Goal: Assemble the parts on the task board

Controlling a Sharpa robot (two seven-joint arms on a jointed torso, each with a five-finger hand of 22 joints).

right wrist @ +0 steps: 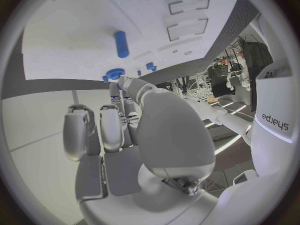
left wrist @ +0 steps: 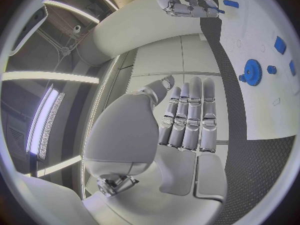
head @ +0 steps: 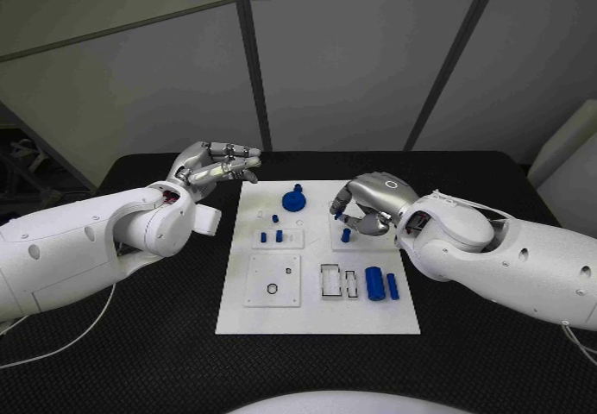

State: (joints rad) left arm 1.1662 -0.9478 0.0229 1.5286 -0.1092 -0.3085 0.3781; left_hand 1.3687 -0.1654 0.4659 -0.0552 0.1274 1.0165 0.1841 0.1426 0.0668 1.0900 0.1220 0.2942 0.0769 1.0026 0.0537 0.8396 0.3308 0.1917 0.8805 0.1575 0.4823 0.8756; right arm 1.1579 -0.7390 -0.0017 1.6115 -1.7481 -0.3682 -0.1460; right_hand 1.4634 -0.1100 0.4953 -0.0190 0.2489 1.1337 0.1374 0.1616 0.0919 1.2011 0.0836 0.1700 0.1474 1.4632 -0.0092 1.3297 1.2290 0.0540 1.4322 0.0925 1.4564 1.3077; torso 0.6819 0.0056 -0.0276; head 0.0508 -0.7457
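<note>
Left hand [head: 219, 164] empty, fingers straight, right hand [head: 363, 203] curled

Dim even light; wrist views fisheye-warped.

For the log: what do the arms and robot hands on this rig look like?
Both arms, the left arm and the right arm, have smooth, rounded glossy white shells. Each ends in a silver metallic, segmented robot hand: left robot hand, right robot hand. A thin white cable trails beneath the left arm.
</note>
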